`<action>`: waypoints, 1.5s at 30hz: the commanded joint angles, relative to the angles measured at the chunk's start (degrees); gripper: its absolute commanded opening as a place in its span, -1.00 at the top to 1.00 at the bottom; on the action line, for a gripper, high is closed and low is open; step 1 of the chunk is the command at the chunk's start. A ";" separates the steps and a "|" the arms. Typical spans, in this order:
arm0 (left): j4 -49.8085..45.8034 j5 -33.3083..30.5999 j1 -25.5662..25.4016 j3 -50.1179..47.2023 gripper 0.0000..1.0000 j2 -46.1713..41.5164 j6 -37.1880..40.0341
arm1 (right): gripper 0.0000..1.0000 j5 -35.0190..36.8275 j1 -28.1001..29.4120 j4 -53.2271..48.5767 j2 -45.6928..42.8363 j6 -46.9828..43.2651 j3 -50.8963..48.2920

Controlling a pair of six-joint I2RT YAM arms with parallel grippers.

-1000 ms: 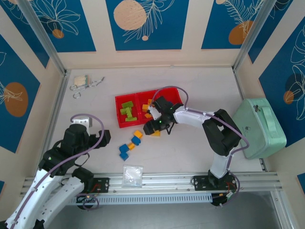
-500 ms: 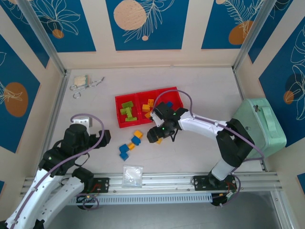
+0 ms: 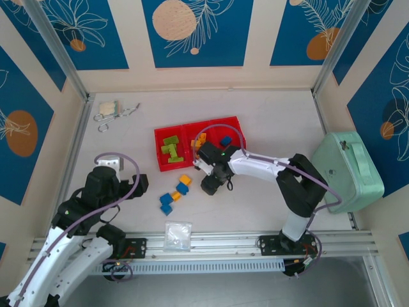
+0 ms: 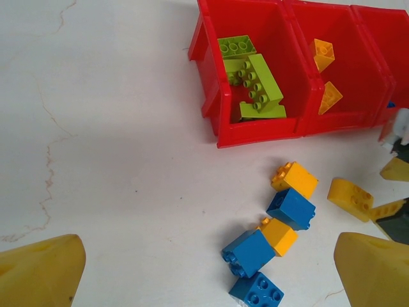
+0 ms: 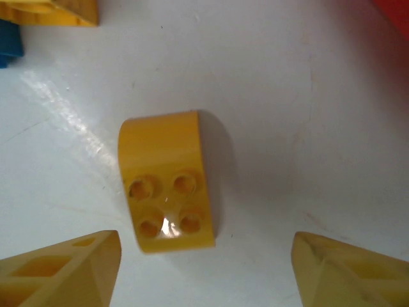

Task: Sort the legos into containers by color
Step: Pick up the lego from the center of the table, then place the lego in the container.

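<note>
Right gripper (image 3: 210, 185) low over table (image 3: 268, 109), just on near-edge side of red tray (image 3: 169, 167); loose blue and yellow legos (image 3: 174, 195) beside it, left gripper (image 3: 142, 184) beyond them toward left edge.

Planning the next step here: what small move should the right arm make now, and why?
Probably lower the right gripper a little further forward and close on the orange-yellow brick. Its fingers are spread open, and the brick lies loose on the table just ahead of them, untouched.
</note>
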 commanded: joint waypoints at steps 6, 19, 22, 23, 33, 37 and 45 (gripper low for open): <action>0.00 -2.63 0.07 -0.26 -0.99 -0.86 0.69 | -0.21 5.44 2.45 0.62 6.99 -1.54 3.83; -0.27 -1.92 0.07 0.02 -0.99 -0.87 0.87 | 0.37 9.95 4.89 -1.22 10.08 1.81 4.39; -1.01 -1.07 0.02 0.78 -0.99 -0.87 0.92 | 0.58 10.15 5.01 -4.05 8.12 3.16 6.43; -1.24 -0.69 0.05 1.03 -0.99 -0.87 0.91 | 0.61 10.07 4.95 -5.04 7.20 3.62 7.25; -5.45 -0.44 0.10 5.04 -0.99 -1.59 3.25 | 0.70 2.51 -3.01 -6.45 -0.54 10.45 21.57; -3.85 0.11 0.02 3.24 -0.99 -3.71 3.76 | 0.76 0.90 -7.63 -5.12 4.31 14.02 29.22; -2.45 -1.16 0.02 1.81 -0.99 -5.50 4.61 | 0.78 -2.11 -11.13 -7.00 20.34 17.71 45.21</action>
